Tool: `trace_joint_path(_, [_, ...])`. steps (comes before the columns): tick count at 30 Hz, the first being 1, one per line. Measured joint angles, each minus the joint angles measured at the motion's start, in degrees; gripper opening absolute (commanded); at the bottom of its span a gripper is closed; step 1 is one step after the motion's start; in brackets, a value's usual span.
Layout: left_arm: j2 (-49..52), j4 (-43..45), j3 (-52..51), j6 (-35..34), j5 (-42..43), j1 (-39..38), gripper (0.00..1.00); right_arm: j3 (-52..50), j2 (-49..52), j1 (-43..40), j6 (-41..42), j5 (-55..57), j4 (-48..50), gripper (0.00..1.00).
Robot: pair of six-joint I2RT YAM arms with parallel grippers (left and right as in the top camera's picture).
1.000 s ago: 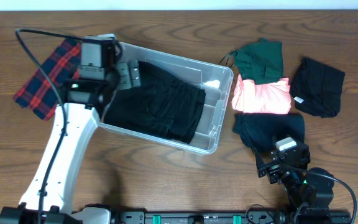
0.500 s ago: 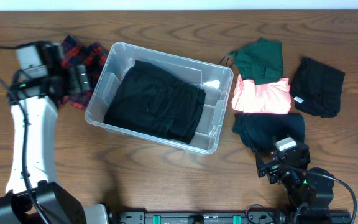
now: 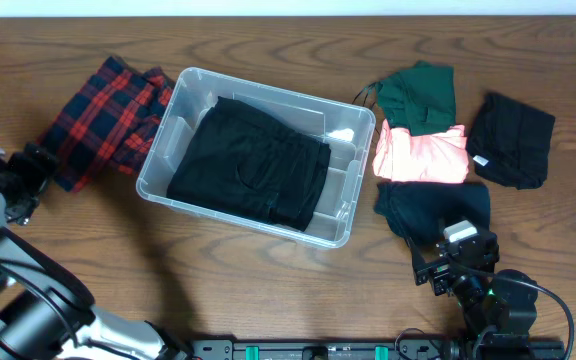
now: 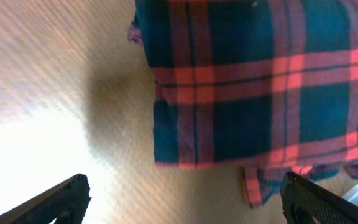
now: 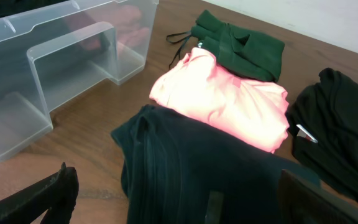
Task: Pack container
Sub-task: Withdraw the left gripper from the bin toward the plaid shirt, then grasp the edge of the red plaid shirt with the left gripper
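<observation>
Mid-table [image 3: 268, 290], a little toward the left and back edges: the container [image 3: 340, 200], set askew, long sides slanting down to the right. Inside, covering most of the floor, a folded black garment [image 3: 253, 165], with a clear strip of floor along the right-hand wall. Against the container's left rim, near the back-left corner: a red plaid shirt [image 3: 103, 120], lying flat. Over bare wood at the left edge, just beside the shirt's hem: the left gripper [image 4: 185, 202], jaws spread wide, gripping nothing. Open wood along the front edge below the container.

On the right half of the table: green garment [image 3: 418, 95] at the back, pink one [image 3: 423, 155] overlapping its front, dark folded piece [image 3: 433, 208] in front of that, another black piece [image 3: 513, 140] just beside the pile, nearer the right edge. Near the front-right corner, at the dark folded piece's front edge: the right gripper [image 5: 179, 193], jaws wide apart, empty. Narrow lane of wood between pile and container's right wall.
</observation>
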Motion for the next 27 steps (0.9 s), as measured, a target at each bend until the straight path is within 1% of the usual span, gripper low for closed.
trace_joint_path(2, [1.95, 2.08, -0.02, 0.5, 3.69, 0.98, 0.98, 0.0, 0.0, 0.0, 0.0, -0.02, 0.0, 0.99])
trace_joint_path(6, [3.06, 6.4, -0.04, 1.95, 8.44, 1.33, 0.98, 0.0, 0.0, 0.0, 0.0, -0.02, 0.0, 0.99])
trace_joint_path(10, [3.06, 12.5, -0.07, 5.53, 12.28, 0.72, 1.0, 0.0, 0.0, 0.0, 0.0, -0.02, 0.0, 0.99])
trace_joint_path(14, [3.06, 18.99, -0.07, 9.92, 14.58, -1.81, 0.96, 0.0, 0.0, 0.0, 0.0, -0.02, 0.0, 0.99])
trace_joint_path(17, [3.06, 23.3, -0.07, 12.76, 14.4, -3.96, 0.96, 0.0, 0.0, 0.0, 0.0, -0.02, 0.0, 0.99])
trace_joint_path(21, [3.1, 27.41, -0.07, 14.95, 11.47, -6.16, 0.96, 0.0, 0.0, 0.0, 0.0, -0.02, 0.0, 0.99])
trace_joint_path(27, [6.6, 31.32, -0.07, 15.74, 9.62, -6.78, 0.95, 0.0, 0.0, 0.0, 0.0, -0.02, 0.0, 0.99])
